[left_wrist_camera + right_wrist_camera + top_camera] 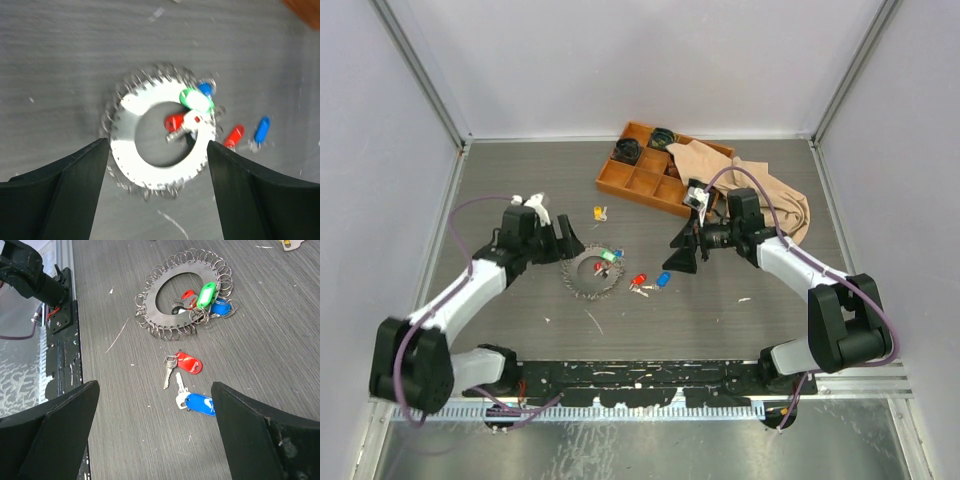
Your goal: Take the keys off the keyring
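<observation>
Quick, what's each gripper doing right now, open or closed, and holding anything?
Left gripper: open, holding nothing.
Right gripper: open, holding nothing.

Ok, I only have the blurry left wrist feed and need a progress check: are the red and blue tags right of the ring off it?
Observer: Yes. The right wrist view shows the red tag and blue tag apart from the keyring, each carrying a silver key.
Operator: Anything else off it?
Observer: A yellow tag lies beyond the keyring, toward the orange tray.
Operator: And the right gripper?
Observer: The right gripper hovers open just right of those loose tags.
</observation>
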Controlling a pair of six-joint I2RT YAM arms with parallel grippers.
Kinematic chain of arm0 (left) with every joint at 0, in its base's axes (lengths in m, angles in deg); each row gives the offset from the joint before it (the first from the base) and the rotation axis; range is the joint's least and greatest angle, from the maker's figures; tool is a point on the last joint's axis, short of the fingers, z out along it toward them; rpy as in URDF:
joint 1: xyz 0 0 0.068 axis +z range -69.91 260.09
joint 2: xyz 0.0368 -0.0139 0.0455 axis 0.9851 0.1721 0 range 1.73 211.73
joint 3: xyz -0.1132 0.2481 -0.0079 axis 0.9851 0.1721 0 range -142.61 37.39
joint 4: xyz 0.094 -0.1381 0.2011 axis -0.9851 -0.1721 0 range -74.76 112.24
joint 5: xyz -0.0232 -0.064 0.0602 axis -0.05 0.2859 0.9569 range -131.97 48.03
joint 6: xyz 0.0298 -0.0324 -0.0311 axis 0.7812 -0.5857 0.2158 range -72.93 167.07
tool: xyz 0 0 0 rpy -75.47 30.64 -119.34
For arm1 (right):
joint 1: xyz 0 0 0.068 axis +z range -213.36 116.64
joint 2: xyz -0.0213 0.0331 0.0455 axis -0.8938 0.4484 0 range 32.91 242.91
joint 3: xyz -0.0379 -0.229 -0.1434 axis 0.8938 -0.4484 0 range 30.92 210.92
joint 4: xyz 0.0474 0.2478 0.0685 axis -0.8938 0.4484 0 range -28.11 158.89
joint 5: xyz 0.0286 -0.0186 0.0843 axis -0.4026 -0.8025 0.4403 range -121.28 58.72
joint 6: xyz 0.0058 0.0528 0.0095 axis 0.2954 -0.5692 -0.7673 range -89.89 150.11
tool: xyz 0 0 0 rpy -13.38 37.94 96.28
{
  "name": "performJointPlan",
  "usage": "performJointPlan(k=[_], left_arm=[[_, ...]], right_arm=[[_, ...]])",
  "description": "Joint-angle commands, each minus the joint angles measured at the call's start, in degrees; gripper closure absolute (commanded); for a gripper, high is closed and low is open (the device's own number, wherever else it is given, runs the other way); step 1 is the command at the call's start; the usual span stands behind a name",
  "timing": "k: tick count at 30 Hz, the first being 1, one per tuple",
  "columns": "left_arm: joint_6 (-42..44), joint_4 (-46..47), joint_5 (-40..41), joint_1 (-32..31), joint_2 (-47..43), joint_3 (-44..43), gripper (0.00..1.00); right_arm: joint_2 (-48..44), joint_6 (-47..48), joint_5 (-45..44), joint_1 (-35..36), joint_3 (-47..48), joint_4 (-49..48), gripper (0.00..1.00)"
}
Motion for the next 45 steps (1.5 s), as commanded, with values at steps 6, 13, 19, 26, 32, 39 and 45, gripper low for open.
performJointPlan(k=[6,13,19,26,32,39,45], left_arm=[[-4.0,1.65,-3.15,5.11,25.5,-16.53,0.36],[-0.89,-1.58,-3.62,5.15,34.2,-20.41,0.47],[-0.36,-1.93,-5.25,5.18,36.23,-21.01,0.53],[-1.16,-2.33,-6.79,5.11,36.73,-21.0,0.67],[-2.61,-1.12,-8.79,5.18,36.11,-20.28,0.88],[-1.84,-0.68,-9.14,4.96,31.35,-19.2,1.0],[0.18,1.39,-7.37,3.73,25.0,-17.53,1.0]], right_arm=[[-0.44,3.02,0.06,0.43,3.66,3.79,0.0],[-1.03,4.45,-1.28,0.47,3.83,5.12,0.0],[-1.34,4.57,-1.07,0.5,3.89,5.32,0.0],[-1.69,4.74,-1.07,0.45,4.12,5.71,0.0],[-1.34,4.58,-0.7,0.47,4.15,5.8,0.0],[-0.61,1.33,1.9,0.47,2.99,2.74,0.0],[0.77,-8.64,2.93,0.87,-0.78,-8.82,0.0]])
